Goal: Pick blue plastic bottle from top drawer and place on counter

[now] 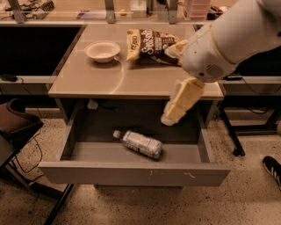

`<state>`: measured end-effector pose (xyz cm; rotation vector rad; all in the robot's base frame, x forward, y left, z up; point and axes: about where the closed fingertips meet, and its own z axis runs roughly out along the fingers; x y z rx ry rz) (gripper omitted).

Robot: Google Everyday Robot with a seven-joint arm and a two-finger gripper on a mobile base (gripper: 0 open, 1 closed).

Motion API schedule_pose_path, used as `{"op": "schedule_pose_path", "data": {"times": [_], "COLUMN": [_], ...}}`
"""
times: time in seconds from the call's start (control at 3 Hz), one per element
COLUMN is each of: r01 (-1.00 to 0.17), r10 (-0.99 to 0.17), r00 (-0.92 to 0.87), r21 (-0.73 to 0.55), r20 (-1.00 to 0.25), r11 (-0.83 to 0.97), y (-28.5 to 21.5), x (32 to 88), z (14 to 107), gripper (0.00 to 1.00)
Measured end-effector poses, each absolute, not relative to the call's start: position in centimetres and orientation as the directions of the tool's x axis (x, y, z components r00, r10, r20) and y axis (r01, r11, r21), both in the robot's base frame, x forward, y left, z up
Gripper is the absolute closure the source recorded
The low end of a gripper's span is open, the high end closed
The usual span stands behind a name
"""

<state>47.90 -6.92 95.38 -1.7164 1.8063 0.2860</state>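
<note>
The blue plastic bottle [139, 143] lies on its side in the open top drawer [131, 172], white cap pointing to the back left. The tan counter [109, 79] is above the drawer. My gripper [171, 116] hangs from the white arm [228, 39] at the upper right. It is over the right half of the drawer, just in front of the counter's front edge. It is above and to the right of the bottle, apart from it.
A white bowl [102, 51] and a dark snack bag [151, 44] lie on the counter's back half. A long ledge with metal uprights [109, 11] runs behind. A dark chair [17, 123] stands at the left, and a shoe [273, 169] at the right on the floor.
</note>
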Motion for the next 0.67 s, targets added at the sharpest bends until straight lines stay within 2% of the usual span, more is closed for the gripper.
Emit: {"op": "schedule_pose_path", "data": {"times": [0.33,0.67], "r01": [-0.962,-0.962], "r10": [-0.735,-0.727], "r00": [0.131,0.134], "r21": [-0.264,-0.264], "r20": [-0.666,-0.673], "r11": [0.067,0.067], "y": [-0.02,0.44], "x": [49.89,50.04], "z": [95.64,95.64], "gripper": [0.0,0.0]}}
